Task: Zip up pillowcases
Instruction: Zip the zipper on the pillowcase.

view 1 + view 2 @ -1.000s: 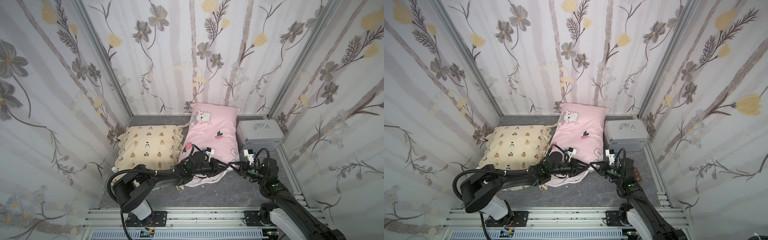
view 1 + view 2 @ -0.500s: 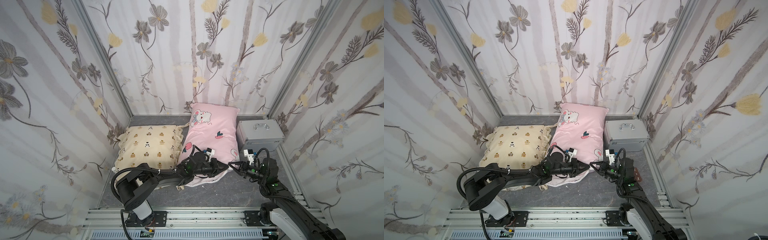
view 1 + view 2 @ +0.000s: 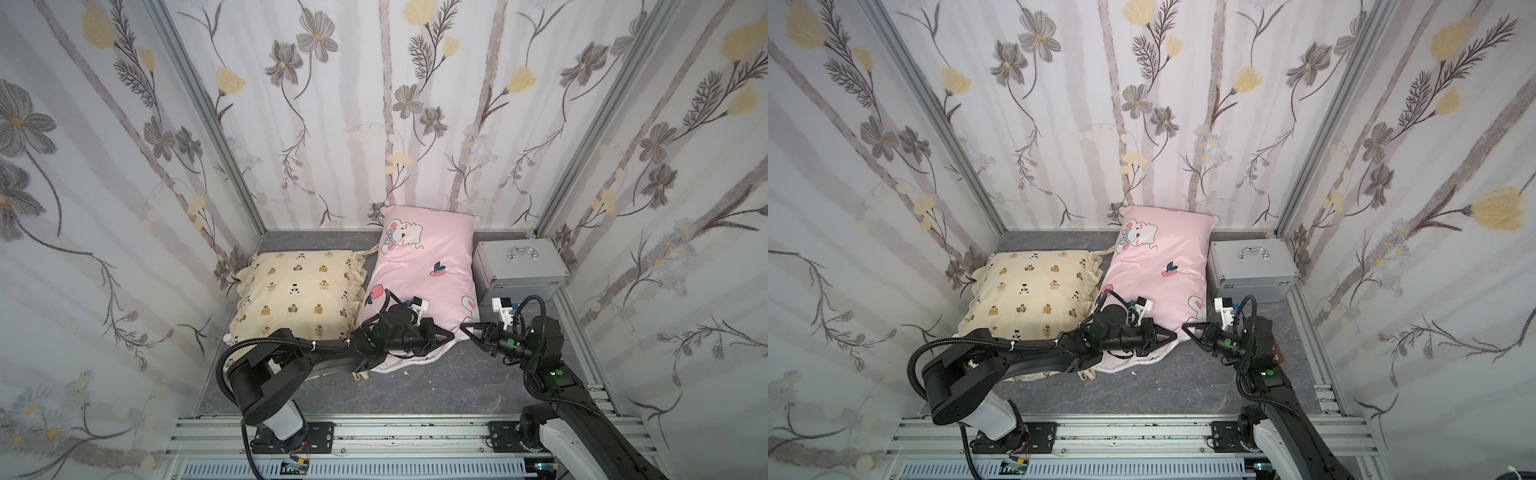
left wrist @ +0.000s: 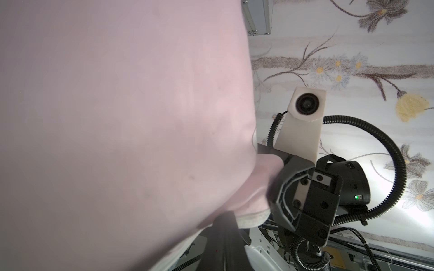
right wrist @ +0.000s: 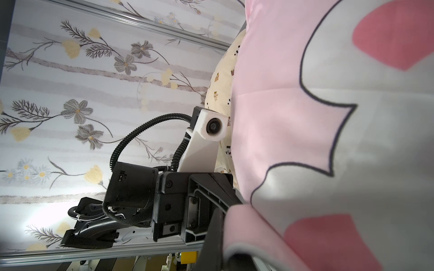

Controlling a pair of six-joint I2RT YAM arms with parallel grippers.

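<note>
The pink pillowcase (image 3: 428, 274) (image 3: 1163, 266) lies in the middle in both top views, and the cream bear-print pillowcase (image 3: 297, 291) (image 3: 1025, 291) is to its left. My left gripper (image 3: 448, 335) (image 3: 1173, 334) reaches across the pink one's near end and is shut on its hem close to the right corner. The left wrist view shows its gripper (image 4: 226, 217) closed at the pale hem (image 4: 256, 217); no zipper pull is visible. My right gripper (image 3: 464, 328) (image 3: 1185, 327) meets that corner from the right, and the right wrist view shows it (image 5: 226, 232) shut on a pink fold.
A silver metal case (image 3: 519, 266) (image 3: 1250, 266) with a handle stands right of the pink pillowcase, just behind the right arm. Flowered fabric walls close in three sides. The grey floor (image 3: 415, 390) runs to the aluminium rail at the front.
My left gripper's jaws have closed onto the pink hem, and the left arm's elbow has shifted slightly. The right arm has also shifted slightly; both pillowcases have stayed put.
</note>
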